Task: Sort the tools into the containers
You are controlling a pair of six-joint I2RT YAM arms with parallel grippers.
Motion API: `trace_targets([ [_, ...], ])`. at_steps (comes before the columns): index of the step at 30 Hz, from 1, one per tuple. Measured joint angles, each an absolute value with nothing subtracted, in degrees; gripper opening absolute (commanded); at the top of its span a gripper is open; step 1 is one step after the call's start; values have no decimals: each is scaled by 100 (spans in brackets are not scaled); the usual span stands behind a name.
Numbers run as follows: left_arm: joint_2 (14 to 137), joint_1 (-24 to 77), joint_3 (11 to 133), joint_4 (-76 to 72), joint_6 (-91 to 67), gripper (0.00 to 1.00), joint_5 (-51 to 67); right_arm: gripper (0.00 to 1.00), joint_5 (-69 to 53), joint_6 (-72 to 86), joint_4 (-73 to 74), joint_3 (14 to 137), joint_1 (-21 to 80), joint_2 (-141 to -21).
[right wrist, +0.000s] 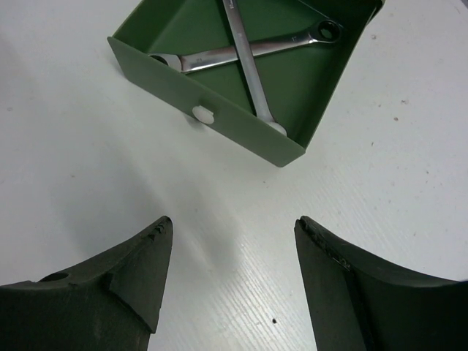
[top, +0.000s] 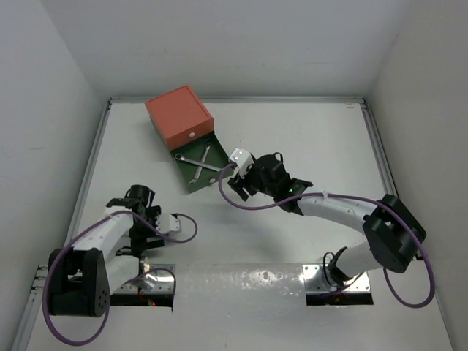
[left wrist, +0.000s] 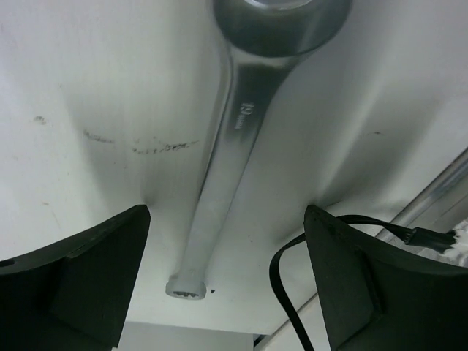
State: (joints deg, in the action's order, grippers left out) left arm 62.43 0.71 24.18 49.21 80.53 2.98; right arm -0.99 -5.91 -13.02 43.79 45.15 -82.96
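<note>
Overall, the white desk [top: 307, 146] carries all items. The right arm [top: 344, 212] reaches from the near edge toward the desk centre. The left arm [top: 110, 227] bends over the near-left area.

Drawers: the orange drawer [top: 178, 113] sits near the far edge, left of centre. The green drawer [top: 183, 175] lies beneath it, drawn out toward the near edge, with its interior exposed.

Right hand [right wrist: 232, 227]: its fingers are spread and hold nothing. It hovers over bare desk just beside the green drawer's front wall and points at it, without contact.

Left hand [left wrist: 227, 219]: its fingers are spread wide and grip nothing. It is positioned low over the desk near the near-left corner.

Tools: two wrenches [right wrist: 248, 51] lie crossed inside the green drawer. One lies diagonally across the drawer with its ring end toward the right wall. The other lies across it, with one end against the front wall. A third wrench [left wrist: 241, 124] lies flat on the desk between the left fingers, touching neither. Its ring end points away from the hand and its other end lies nearest the hand.

Small parts: one white knob [right wrist: 202, 113] is fitted to the green front wall. A thin black cable [left wrist: 281, 292] loops beside the left hand's right finger.
</note>
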Motion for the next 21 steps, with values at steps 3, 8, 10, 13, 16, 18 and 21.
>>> trace_targets([
  [3,6388,71,2449,4866,7957,74,172,67,-71,-576,-1302,4355,4515,-8296],
  [8,6488,78,2405,4862,7964,27,-69,67,-54,-554,-1310,4357,4515,-8331],
  [10,6490,78,2377,4792,8051,11,-172,67,-40,-556,-1284,4357,4515,-8357],
  [13,6506,108,2366,4652,8158,3,-285,67,-38,-556,-1273,4357,4515,-8377],
  [16,6580,108,2401,4534,8167,0,-318,67,-8,-561,-1227,4375,4515,-8377],
  [18,6606,108,2445,4482,8149,0,-279,67,19,-576,-1162,4401,4515,-8377],
  [21,6619,106,2637,4440,8005,0,51,67,97,-596,-1116,4414,4515,-8377],
])
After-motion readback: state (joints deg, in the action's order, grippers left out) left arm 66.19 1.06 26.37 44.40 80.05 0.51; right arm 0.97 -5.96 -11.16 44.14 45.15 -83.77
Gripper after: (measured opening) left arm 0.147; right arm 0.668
